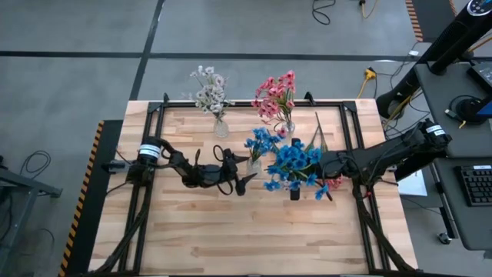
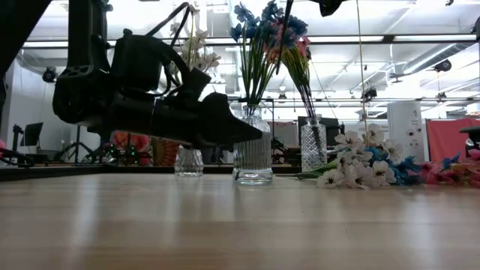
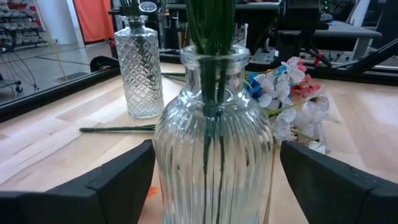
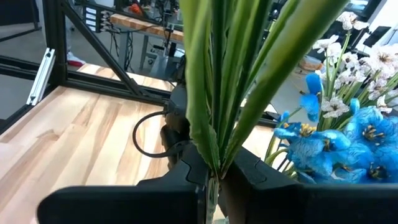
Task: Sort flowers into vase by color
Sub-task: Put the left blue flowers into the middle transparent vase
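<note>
Three glass vases (image 1: 221,127) stand on the surface (image 1: 231,231). The right gripper (image 4: 214,177), jaws clamped on blue flowers' (image 1: 296,165) stems, holds them aloft; the left gripper (image 3: 214,180), jaws wide, flanks the middle vase (image 3: 214,137).

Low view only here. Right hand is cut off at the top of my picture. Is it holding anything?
Observer: Yes, the right hand is shut on the green stems of a bunch of blue flowers, lifted off the table.
Operator: And the left hand, is it gripping that ribbed vase?
Observer: No, the left hand is open, with one finger on either side of the ribbed vase and a gap showing on both sides.
</note>
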### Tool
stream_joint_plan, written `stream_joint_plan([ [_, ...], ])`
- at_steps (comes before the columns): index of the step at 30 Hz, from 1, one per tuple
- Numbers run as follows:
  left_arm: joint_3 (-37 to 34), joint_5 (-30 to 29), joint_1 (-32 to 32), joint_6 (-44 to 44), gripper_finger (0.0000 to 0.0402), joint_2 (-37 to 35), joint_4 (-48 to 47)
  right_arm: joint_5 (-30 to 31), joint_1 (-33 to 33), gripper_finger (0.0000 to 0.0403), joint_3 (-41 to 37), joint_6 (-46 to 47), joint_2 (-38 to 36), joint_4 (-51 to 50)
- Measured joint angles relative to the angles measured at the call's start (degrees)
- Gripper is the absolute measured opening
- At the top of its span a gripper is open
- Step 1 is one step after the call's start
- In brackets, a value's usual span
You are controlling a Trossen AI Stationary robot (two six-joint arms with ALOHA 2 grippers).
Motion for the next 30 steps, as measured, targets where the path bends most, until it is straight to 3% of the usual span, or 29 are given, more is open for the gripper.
stream_joint_plan([
  [8,0.0,-0.1,0.2,-0.5,0.0304,0.0,-0.2,-0.2,0.0,0.0018,-0.3,0.7,0.0,0.1],
  [17,0.0,-0.1,0.2,-0.7,0.0273,0.0,-0.2,-1.5,-0.1,0.0018,-0.5,-0.6,3.6,7.6],
  [30,-0.2,-0.1,0.2,-0.7,0.0269,0.0,-0.1,0.1,-4.3,0.0018,-0.5,-1.3,9.6,12.3],
])
